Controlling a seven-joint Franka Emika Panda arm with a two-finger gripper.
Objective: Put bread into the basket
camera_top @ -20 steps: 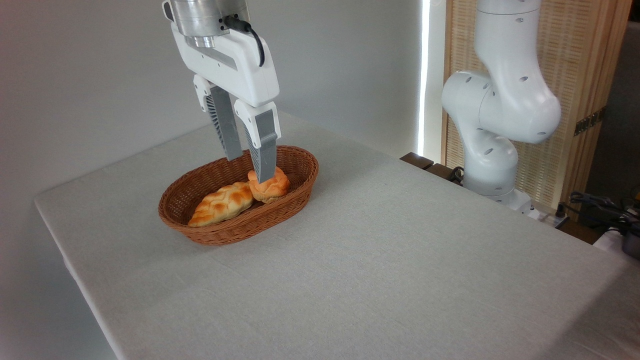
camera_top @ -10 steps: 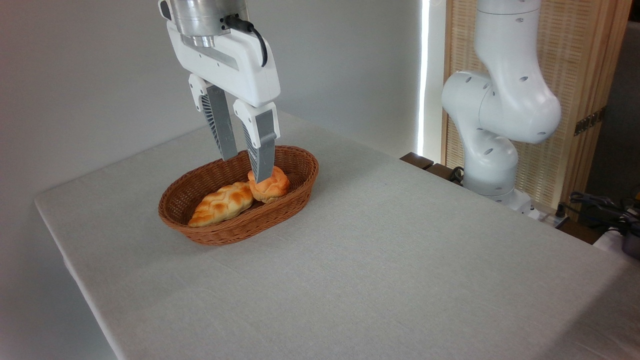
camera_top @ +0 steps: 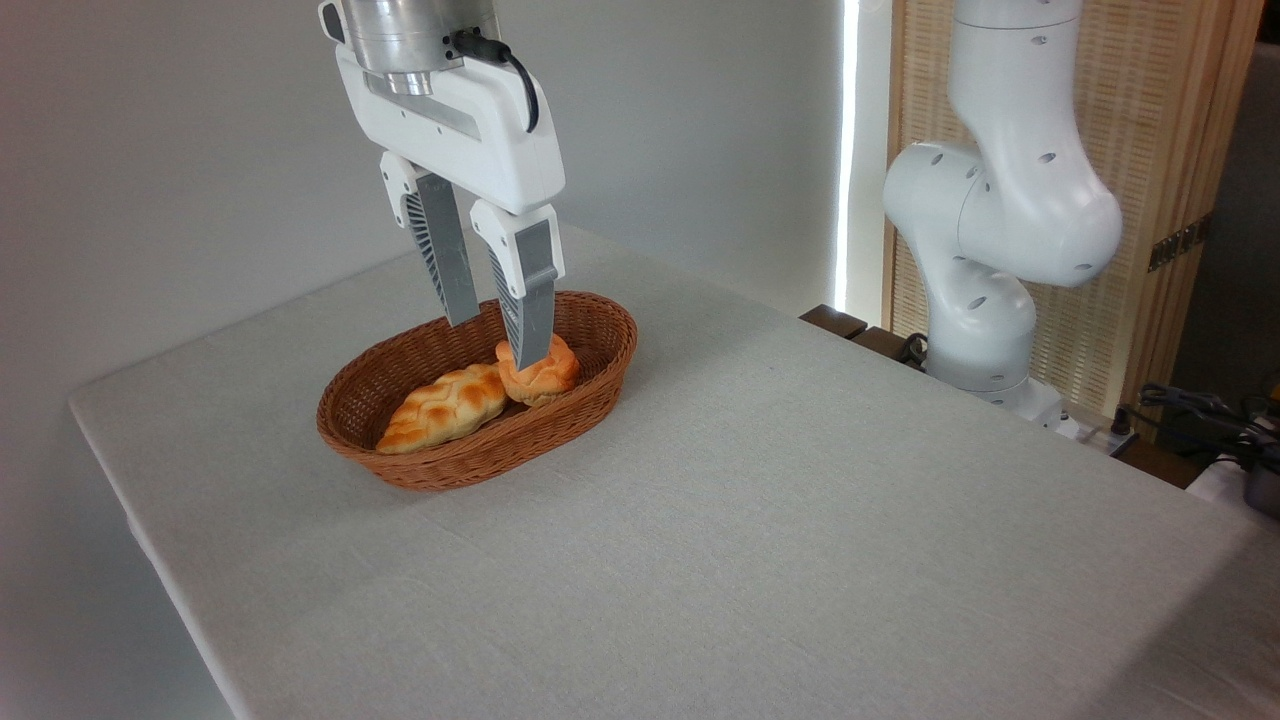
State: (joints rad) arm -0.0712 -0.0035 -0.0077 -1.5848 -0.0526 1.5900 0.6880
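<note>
The single fixed camera looks across a table covered with a pale grey woven cloth (camera_top: 760, 520), set against a plain light wall. Toward the far left part of the cloth sits the oval brown woven wicker basket (camera_top: 600, 345), shallow with flaring sides, its long axis running from lower left to upper right in the picture. Inside it, in the right-hand half, lies the small round knotted bun with a glossy golden-orange crust and paler creases (camera_top: 550, 375), resting on the basket floor and touching the end of an elongated braided golden loaf (camera_top: 440, 405) that fills the left-hand half. Above the basket hangs the white two-finger gripper with grey ribbed fingers (camera_top: 495, 345), pointing down and slightly tilted; its fingers stand spread with a clear gap between them and nothing is held. The nearer finger (camera_top: 528, 300) overlaps the top left of the bun in this view, and whether its tip touches the crust cannot be told; the farther finger (camera_top: 445, 260) ends over the basket's back rim area. A black cable (camera_top: 520, 85) loops along the gripper's white body below a metal wrist collar. At the right, beyond the table edge, stands the white jointed base of the robot arm (camera_top: 1000, 220) in front of a light wooden slatted screen (camera_top: 1150, 150), with dark cables at the far right edge.
</note>
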